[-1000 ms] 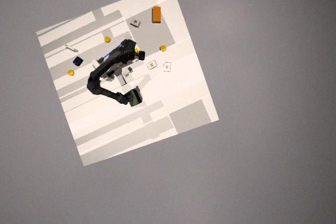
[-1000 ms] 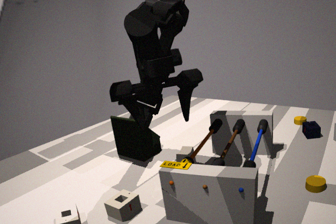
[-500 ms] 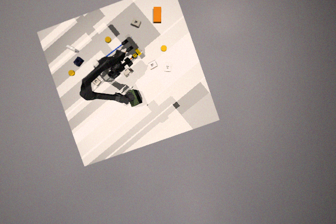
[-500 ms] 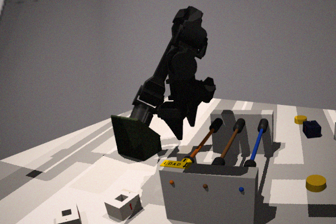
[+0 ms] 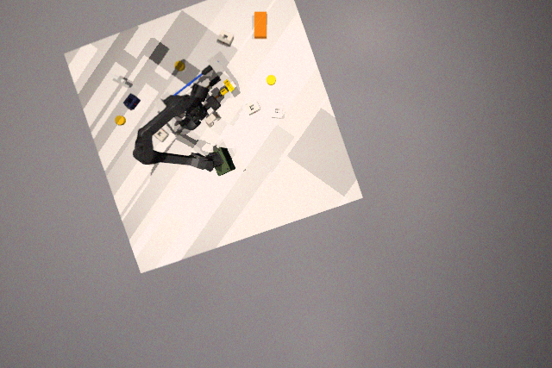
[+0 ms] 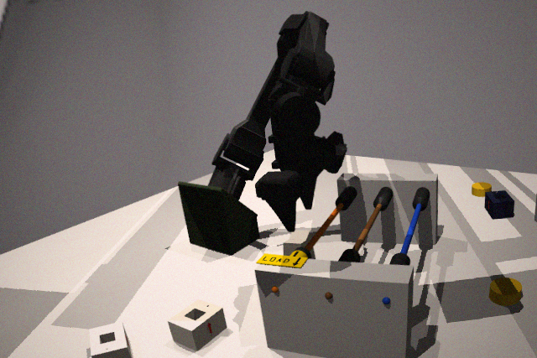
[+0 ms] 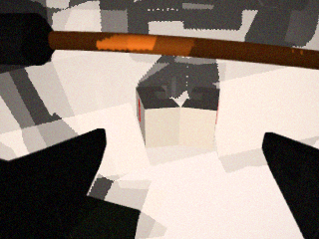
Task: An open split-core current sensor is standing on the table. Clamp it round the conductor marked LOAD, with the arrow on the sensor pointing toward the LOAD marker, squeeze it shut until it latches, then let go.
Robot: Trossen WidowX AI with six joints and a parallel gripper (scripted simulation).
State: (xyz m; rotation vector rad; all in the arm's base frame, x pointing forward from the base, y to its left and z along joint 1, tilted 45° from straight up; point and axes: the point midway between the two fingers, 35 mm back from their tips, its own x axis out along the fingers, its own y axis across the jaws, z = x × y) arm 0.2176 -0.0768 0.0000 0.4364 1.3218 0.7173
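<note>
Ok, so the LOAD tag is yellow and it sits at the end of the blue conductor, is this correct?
Not the blue one: the yellow LOAD tag sits at the end of the orange conductor, as the exterior view shows.

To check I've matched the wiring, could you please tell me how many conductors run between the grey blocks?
3: in the exterior view, the orange one at left, the brown one in the middle, the blue one at right.

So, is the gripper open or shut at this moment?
Open: in the wrist view its two fingers stand wide apart, with nothing held between them.
</note>
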